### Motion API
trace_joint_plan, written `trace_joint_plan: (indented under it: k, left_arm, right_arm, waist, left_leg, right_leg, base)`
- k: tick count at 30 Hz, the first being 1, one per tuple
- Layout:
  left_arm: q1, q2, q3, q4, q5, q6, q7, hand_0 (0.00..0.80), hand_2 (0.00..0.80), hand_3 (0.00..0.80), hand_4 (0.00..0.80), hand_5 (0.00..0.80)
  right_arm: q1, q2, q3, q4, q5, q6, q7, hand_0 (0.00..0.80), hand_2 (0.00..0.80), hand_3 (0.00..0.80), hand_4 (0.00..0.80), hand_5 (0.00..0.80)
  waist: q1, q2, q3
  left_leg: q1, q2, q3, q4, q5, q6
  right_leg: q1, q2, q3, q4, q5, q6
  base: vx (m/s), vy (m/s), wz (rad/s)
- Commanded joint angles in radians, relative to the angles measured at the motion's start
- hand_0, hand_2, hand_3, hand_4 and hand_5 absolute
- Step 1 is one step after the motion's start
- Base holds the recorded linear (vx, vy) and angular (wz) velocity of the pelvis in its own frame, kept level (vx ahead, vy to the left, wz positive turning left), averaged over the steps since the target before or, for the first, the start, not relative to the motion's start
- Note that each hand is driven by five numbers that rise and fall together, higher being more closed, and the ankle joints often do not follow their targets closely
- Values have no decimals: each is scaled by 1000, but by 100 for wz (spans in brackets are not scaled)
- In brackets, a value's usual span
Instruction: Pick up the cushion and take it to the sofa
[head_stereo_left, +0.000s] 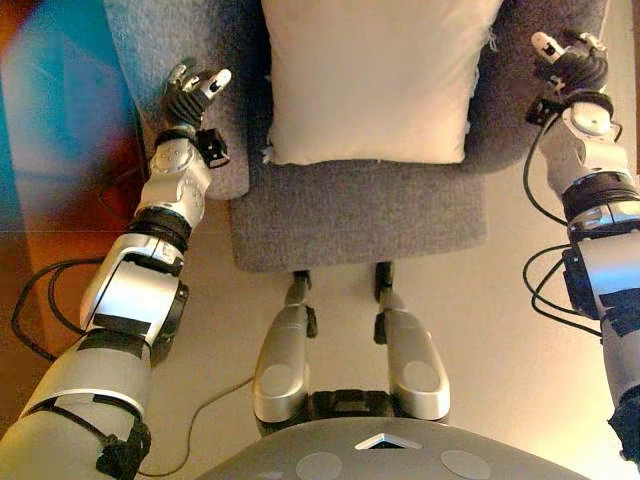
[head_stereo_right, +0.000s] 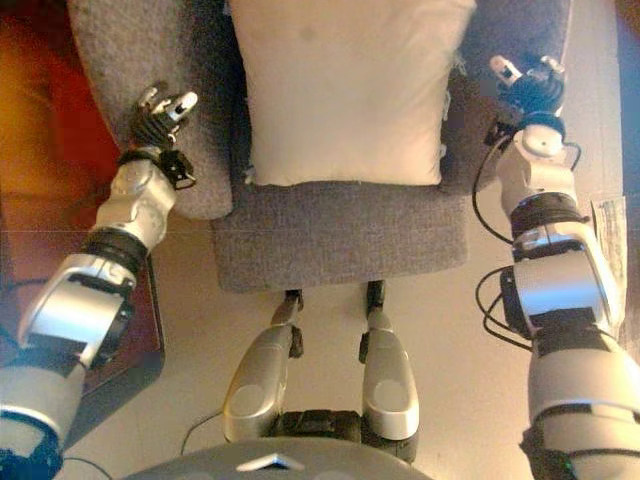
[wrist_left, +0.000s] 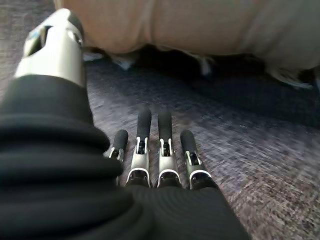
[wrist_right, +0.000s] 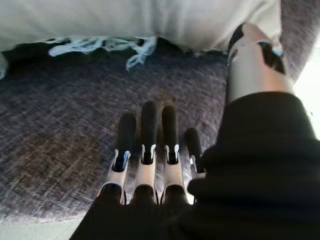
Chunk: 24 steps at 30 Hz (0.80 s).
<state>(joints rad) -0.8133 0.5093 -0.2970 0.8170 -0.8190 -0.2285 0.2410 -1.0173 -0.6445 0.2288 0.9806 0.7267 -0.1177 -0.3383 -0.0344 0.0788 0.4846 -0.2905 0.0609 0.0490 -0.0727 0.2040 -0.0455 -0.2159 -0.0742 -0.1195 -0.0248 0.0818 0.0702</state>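
A cream cushion (head_stereo_left: 375, 75) with a fringed edge lies on the grey fabric sofa seat (head_stereo_left: 360, 210) straight ahead. My left hand (head_stereo_left: 192, 95) hovers over the sofa's left arm, a short way left of the cushion, fingers straight and holding nothing. My right hand (head_stereo_left: 572, 62) is over the sofa's right side, just right of the cushion, also open and empty. In the left wrist view my fingers (wrist_left: 150, 145) point toward the cushion's edge (wrist_left: 200, 25). The right wrist view shows my fingers (wrist_right: 150, 135) stretched over grey fabric toward the cushion's fringe (wrist_right: 100, 45).
The sofa's left arm (head_stereo_left: 170, 40) and right arm (head_stereo_left: 540, 110) flank the seat. Pale floor (head_stereo_left: 500, 330) lies in front of the sofa. A reddish-brown and teal surface (head_stereo_left: 50, 120) sits to the left.
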Motion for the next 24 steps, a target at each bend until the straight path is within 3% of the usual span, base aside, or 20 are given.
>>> trace_joint_plan:
  k: [1,7,12,16,21,24]
  left_arm:
    - [137,97,131,-15,-7,-71,93,0,0,0,0,0]
    - [490,-33,168,-23,40,-17,38,0,0,0,0,0]
    - [661,-139,220,65,89,45,44,0,0,0,0,0]
    - [737,-183,246,167,148,125,17,0,0,0,0,0]
    - [805,-241,247,421,298,224,-35,0,0,0,0,0]
    - [817,-265,265,500,325,283,-60,0,0,0,0,0]
  right_arm:
    - [130,-93,-57,-176,-58,-56,-118,0,0,0,0,0]
    - [565,-3,-239,-271,-84,-4,-107,0,0,0,0,0]
    - [801,122,-316,-157,-98,50,-58,0,0,0,0,0]
    - [900,210,-312,12,-123,97,22,0,0,0,0,0]
    - [990,342,-259,227,-235,160,77,0,0,0,0,0]
    - [1006,385,-230,304,-305,197,115,0,0,0,0,0]
  waist:
    - [50,-55,-6]
    - [48,-72,-68]
    - [53,-90,-144]
    - [63,-102,-210]
    - [64,-114,-313]
    - [59,-112,-342]
  left_leg:
    - [23,-44,-7,133,-186,-42]
    - [107,-49,-3,121,-201,-30]
    - [201,-49,3,99,-203,-21]
    - [254,-46,3,86,-208,-15]
    - [339,-43,8,67,-224,-1]
    - [378,-42,13,55,-236,4]
  right_leg:
    - [-95,-67,0,95,-31,46]
    - [13,-63,-33,67,-38,35]
    - [125,-55,-42,32,-35,28]
    - [180,-48,-44,22,-36,23]
    - [257,-31,-28,7,-47,13]
    - [291,-24,-18,-2,-56,9]
  base:
    - [-17,-23,3]
    - [61,-15,16]
    - [128,-40,17]
    - [155,-60,2]
    - [171,-41,-1]
    - [90,4,-6]
